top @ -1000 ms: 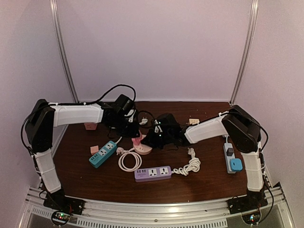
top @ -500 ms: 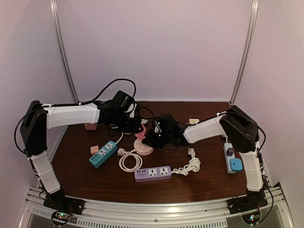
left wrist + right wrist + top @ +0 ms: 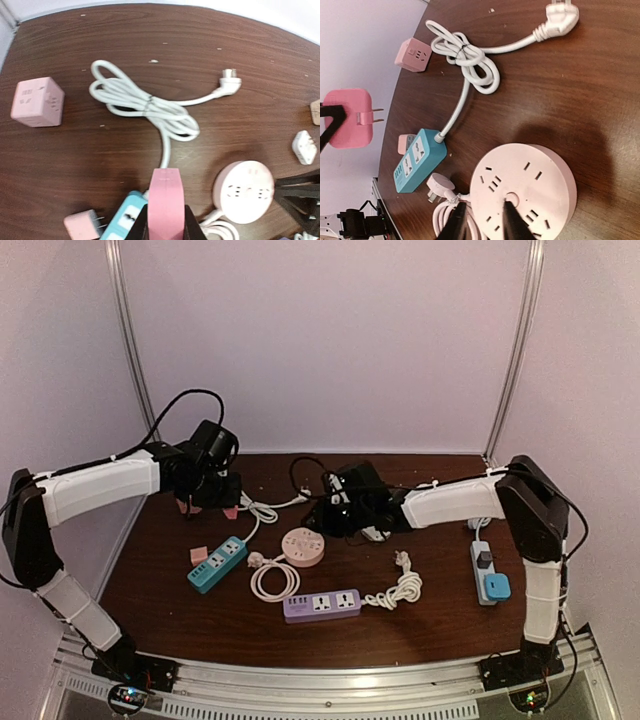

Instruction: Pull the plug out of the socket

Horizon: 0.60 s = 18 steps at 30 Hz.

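Note:
The pink plug (image 3: pixel 166 205) is out of the socket, held off the table between the jaws of my left gripper (image 3: pixel 166 222). It also shows in the top view (image 3: pixel 230 511) and at the left of the right wrist view (image 3: pixel 347 118), prongs bare. The round pink socket (image 3: pixel 303 546) lies flat on the table with all its slots empty, to the right of the plug (image 3: pixel 243 191). My right gripper (image 3: pixel 482 225) is open just over the socket's far edge, one finger above its top and one beside it.
A teal power strip (image 3: pixel 216 563) lies left of the socket, with its white cord coil (image 3: pixel 150 105) behind it. A purple strip (image 3: pixel 321 604) lies in front, and a white strip with a blue plug (image 3: pixel 484 570) at the right. A pink cube (image 3: pixel 37 101) and a small pink adapter (image 3: pixel 198 554) sit at the left.
My left gripper has pulled the pink plug up out of the round socket and carried it left and back. My right gripper has drawn back a little from the socket.

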Each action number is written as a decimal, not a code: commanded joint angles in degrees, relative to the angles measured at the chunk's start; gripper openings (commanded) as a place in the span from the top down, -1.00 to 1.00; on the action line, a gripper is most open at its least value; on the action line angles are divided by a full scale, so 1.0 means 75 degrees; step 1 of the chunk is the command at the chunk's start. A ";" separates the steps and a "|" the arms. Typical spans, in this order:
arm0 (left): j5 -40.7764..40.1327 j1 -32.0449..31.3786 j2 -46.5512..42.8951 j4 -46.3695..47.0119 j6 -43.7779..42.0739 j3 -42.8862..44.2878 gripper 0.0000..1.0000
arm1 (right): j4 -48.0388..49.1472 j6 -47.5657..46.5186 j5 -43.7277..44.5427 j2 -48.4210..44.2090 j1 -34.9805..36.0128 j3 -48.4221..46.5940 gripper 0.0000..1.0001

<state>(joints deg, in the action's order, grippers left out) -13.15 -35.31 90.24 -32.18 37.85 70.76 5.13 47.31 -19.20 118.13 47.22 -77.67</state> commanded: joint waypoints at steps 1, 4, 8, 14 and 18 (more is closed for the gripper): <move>-0.2019 0.0386 -0.0387 -0.1582 0.0385 -0.0252 0.83 | -0.0615 -0.1141 0.0704 -0.1085 -0.0038 -0.0257 0.22; -0.2927 0.0713 -0.0435 -0.2331 0.0694 -0.0378 0.83 | -0.1029 -0.1646 0.1261 -0.1581 -0.0062 -0.0147 -0.19; -0.3380 0.1292 -0.0157 -0.2703 0.0826 -0.0665 0.83 | -0.1218 -0.2024 0.2057 -0.2294 -0.0100 0.0250 -0.65; -0.3673 0.1876 0.0704 -0.2740 0.0617 -0.0655 0.74 | -0.1327 -0.2337 0.2923 -0.3326 -0.0131 0.1074 -0.95; -0.3534 0.2091 0.1348 -0.2478 0.0424 -0.0547 0.72 | -0.1375 -0.2406 0.3171 -0.3769 -0.0153 0.1454 -0.98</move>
<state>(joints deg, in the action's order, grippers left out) -38.00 -20.99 96.86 -51.72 42.22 65.87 -3.44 31.18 -0.49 92.71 46.46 -69.43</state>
